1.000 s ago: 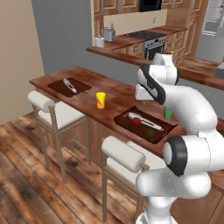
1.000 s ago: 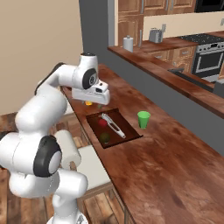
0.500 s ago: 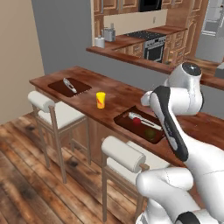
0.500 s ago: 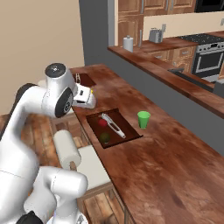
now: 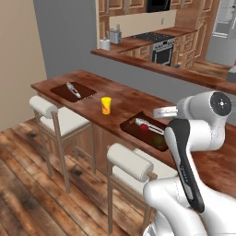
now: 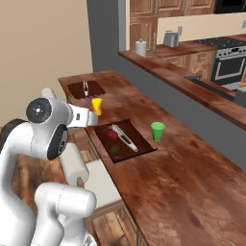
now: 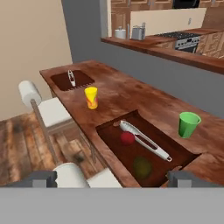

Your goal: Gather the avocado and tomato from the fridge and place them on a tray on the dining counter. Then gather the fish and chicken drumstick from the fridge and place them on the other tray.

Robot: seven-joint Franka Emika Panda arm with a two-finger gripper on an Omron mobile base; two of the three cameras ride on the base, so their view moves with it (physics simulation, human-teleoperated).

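Dining counter [image 7: 131, 94] is holding near tray [image 7: 175, 151] with tomato [image 7: 127, 138], avocado [image 7: 142, 166] at 5 o'clock of it; gripper [image 7: 111, 178] is hovering spread, empty.

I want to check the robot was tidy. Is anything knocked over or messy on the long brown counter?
Nothing stands out. The yellow cup and green cup stand upright, with no spill on the counter. The tomato, avocado and tongs lie inside the near tray. The far tray holds another utensil.

Even bright render, sharp, soft shadows (counter gloss).
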